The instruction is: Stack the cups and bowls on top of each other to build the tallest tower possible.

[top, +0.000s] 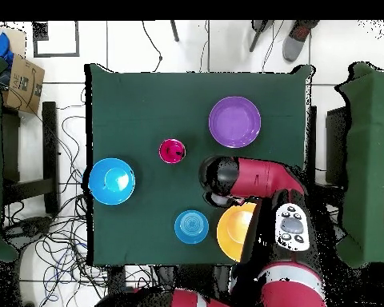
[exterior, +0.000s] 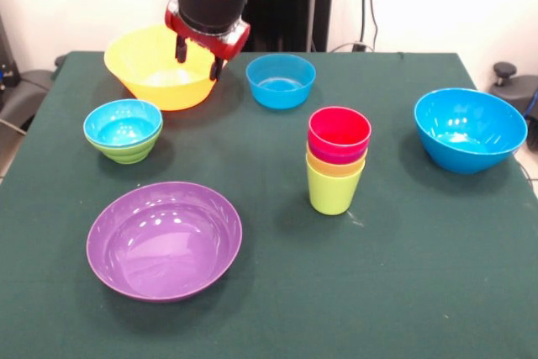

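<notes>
Gripper (exterior: 200, 57) fingers apart, empty — over yellow-orange bowl (exterior: 155, 81); small blue bowl (exterior: 281, 81) beside.

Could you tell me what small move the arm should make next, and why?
Probably lower the gripper onto the near rim of the yellow-orange bowl and close on it. Its open fingers hang just over that rim, holding nothing. The tower is only nested cups so far, the red cup uppermost, and every bowl is still on the table.
</notes>
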Robot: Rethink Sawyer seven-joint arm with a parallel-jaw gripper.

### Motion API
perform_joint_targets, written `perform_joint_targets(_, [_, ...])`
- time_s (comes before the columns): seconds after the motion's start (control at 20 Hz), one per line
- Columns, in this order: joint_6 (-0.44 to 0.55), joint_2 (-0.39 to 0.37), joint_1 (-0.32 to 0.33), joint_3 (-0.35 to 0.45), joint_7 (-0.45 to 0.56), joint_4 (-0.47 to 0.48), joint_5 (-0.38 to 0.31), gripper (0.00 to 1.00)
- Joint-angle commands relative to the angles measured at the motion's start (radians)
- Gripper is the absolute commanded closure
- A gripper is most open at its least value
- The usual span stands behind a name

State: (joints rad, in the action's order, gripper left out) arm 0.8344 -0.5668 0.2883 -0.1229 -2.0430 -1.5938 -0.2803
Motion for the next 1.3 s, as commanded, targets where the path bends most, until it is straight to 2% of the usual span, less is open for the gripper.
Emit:
perform_joint_targets(0.05, [0.104,-0.032,-0.004,0.091,0.032,-0.065,0.025,0.0])
perform_joint_targets(0.5, [-0.033,0.035,0.015,0.112,-0.017,-0.071,0.024,0.0])
perform_joint_targets(0.95, [-0.154,0.076,0.048,0.133,-0.047,-0.095,0.041,0.0])
perform_joint_targets(1.3, [-0.235,0.088,0.049,0.128,-0.083,-0.115,0.055,0.0])
